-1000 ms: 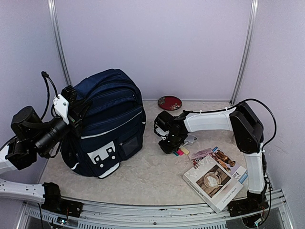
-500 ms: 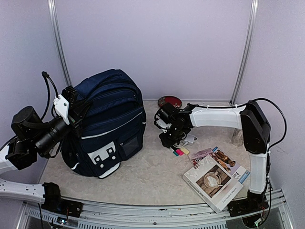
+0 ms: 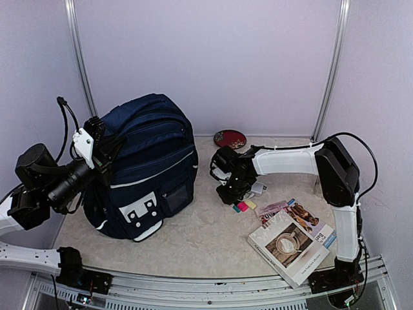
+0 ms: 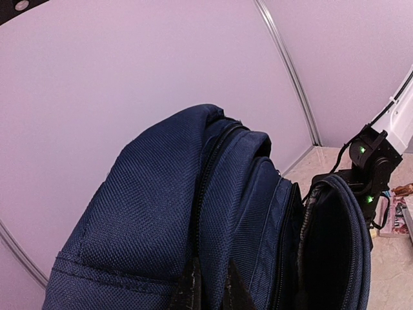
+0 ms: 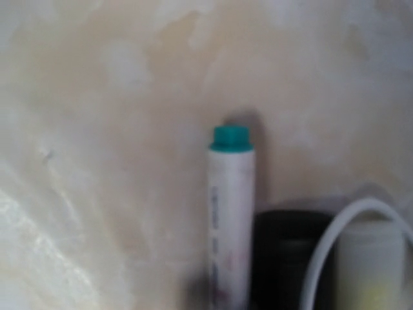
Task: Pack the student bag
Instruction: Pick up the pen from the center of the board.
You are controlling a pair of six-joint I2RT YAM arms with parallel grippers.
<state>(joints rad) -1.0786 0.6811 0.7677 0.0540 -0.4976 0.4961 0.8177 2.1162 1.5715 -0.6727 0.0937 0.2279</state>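
The right gripper [image 3: 233, 186] hangs over the pens [image 3: 243, 205] near the middle of the tabletop [image 3: 193, 242]. I cannot tell whether its jaws are released or clenched. The backpack [image 3: 145, 168] stands upright on the left half, close to the left edge. The left gripper [image 3: 97, 145] is clenched on fabric at its top. The backpack looks soft, bulky and likely to slump, so a pinch at the opening's rim seems the right hold. Open room lies along the front edge, while books [image 3: 290, 239] fill the front right corner.
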